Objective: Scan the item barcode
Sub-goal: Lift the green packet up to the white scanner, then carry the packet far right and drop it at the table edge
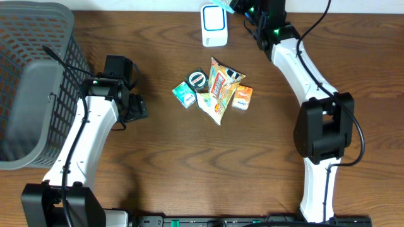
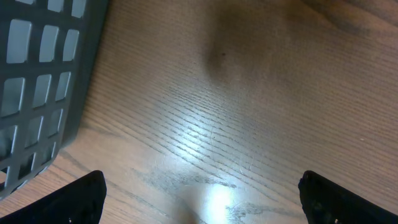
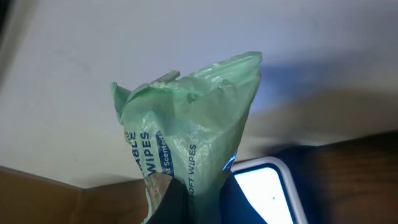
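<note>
Roughly laid out, the bench (image 1: 158, 164) has the work split: goods in the middle, reader at the far edge, bin to the left.

- Grey mesh basket (image 1: 31, 82), far left, upright. Nothing visible inside. Probably the drop-off for scanned goods, so it is within the left arm's reach.
- Left claw (image 2: 202, 205): released, fingers spread wide over bare wood beside the basket wall, holding nothing. It looks parked, clear of the scanning.
- Right claw (image 1: 235, 7): clenched on a wipes packet, reaching to the far edge just past the scanner.
- Scanner (image 1: 214, 26): white with a blue-edged face, lying flat and face up near the far edge, so goods have to be shown to it from above.
- Pile (image 1: 214, 91) at bench centre: a snack bag, a round dark tin and small green and orange packs, touching and partly overlapping. Unscanned, I'd guess.
- Wipes packet (image 3: 186, 143): pale green, soft, pinched at its lower end so that it stands up from the fingers, top crumpled. The scanner's lit face shows just beside it. No barcode is visible on this side, so it may need turning.
</note>
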You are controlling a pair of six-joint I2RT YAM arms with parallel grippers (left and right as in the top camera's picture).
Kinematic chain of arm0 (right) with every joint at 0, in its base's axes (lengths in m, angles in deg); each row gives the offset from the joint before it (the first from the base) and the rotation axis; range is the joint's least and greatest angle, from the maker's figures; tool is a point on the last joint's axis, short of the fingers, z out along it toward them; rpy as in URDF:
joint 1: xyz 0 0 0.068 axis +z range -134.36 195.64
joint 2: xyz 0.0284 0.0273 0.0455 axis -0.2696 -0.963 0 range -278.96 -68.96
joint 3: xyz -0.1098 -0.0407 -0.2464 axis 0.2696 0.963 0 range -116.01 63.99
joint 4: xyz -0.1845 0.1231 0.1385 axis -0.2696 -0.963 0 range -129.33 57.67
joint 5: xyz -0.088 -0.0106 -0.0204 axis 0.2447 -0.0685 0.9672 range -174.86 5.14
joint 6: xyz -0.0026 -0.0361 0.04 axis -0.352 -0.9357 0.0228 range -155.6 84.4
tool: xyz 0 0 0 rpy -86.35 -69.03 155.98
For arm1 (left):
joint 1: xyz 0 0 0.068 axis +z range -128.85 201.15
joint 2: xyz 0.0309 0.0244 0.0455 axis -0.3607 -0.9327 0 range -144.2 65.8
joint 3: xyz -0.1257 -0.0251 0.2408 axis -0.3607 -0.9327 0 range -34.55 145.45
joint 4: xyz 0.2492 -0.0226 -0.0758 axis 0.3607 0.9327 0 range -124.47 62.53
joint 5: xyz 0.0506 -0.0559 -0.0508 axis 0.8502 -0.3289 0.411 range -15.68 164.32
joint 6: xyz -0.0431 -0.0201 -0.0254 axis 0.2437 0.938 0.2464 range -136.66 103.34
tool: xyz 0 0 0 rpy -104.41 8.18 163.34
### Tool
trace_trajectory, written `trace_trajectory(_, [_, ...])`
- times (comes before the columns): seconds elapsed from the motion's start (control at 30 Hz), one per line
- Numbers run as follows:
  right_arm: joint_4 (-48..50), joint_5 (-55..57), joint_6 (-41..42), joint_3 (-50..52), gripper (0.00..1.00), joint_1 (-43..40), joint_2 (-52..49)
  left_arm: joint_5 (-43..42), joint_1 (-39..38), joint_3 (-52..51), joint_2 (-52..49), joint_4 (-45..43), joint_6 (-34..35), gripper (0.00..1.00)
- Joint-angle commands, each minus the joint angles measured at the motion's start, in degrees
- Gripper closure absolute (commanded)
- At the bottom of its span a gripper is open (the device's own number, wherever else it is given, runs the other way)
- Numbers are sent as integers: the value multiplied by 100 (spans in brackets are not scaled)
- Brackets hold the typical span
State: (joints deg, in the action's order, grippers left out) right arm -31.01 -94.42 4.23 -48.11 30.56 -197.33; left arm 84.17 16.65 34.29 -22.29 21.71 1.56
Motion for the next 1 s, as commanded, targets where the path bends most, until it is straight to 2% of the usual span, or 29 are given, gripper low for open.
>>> trace_trajectory(0.0, [-107, 42, -90, -61, 99, 136, -138, 116, 20, -28, 2, 15, 76, 2])
trace_trajectory(0.37, [-114, 61, -70, -61, 99, 234, -960, 116, 20, -28, 0, 15, 79, 3])
trace_trajectory(0.77, [-164, -498, -83, -63, 99, -249, -616, 116, 20, -28, 2, 15, 76, 2])
trace_trajectory(0.9, [-857, -474, -555, -63, 99, -673, -146, 116, 20, -28, 0, 15, 76, 3])
trace_trajectory(0.97, [-1582, -236, -844, -63, 99, -977, 125, 116, 20, -28, 2, 15, 76, 2])
